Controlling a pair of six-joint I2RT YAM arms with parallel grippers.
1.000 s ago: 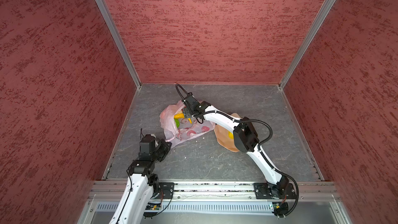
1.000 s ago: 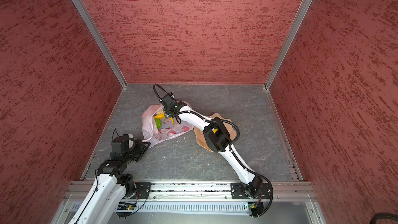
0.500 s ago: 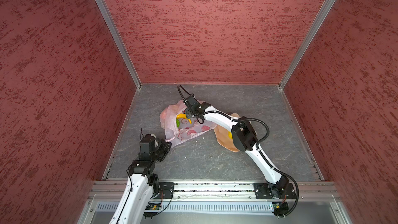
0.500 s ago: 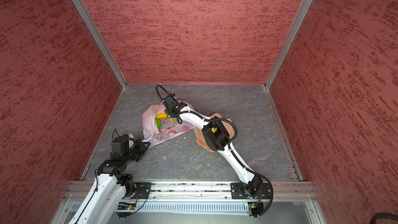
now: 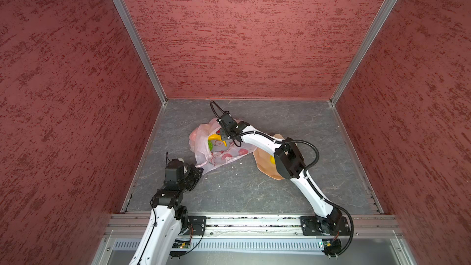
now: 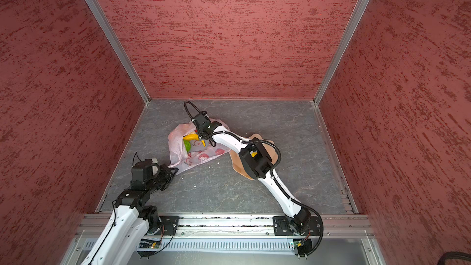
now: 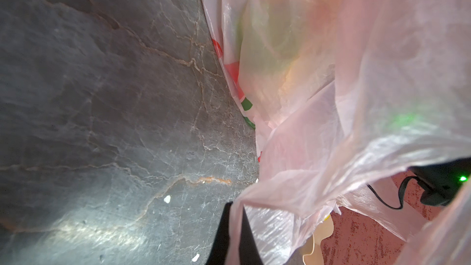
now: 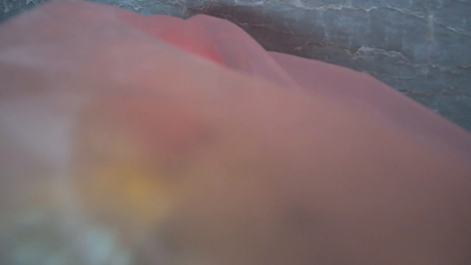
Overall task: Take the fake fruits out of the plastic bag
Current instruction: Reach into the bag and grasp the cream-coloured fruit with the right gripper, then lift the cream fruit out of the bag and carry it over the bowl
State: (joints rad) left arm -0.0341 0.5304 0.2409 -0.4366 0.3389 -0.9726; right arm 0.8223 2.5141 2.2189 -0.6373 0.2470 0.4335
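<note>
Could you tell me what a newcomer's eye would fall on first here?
The pale-pink plastic bag lies mid-table, its mouth gaping on a banana and a green fruit. The right pincer reaches into that mouth, while the left pincer pinches the bag's near corner. A tan plate sits right of the bag, partly under the right arm.

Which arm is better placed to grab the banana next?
Right. The right fingers are at the mouth of the bag, beside the banana; the left fingers are shut on the bag's corner, holding it.
</note>
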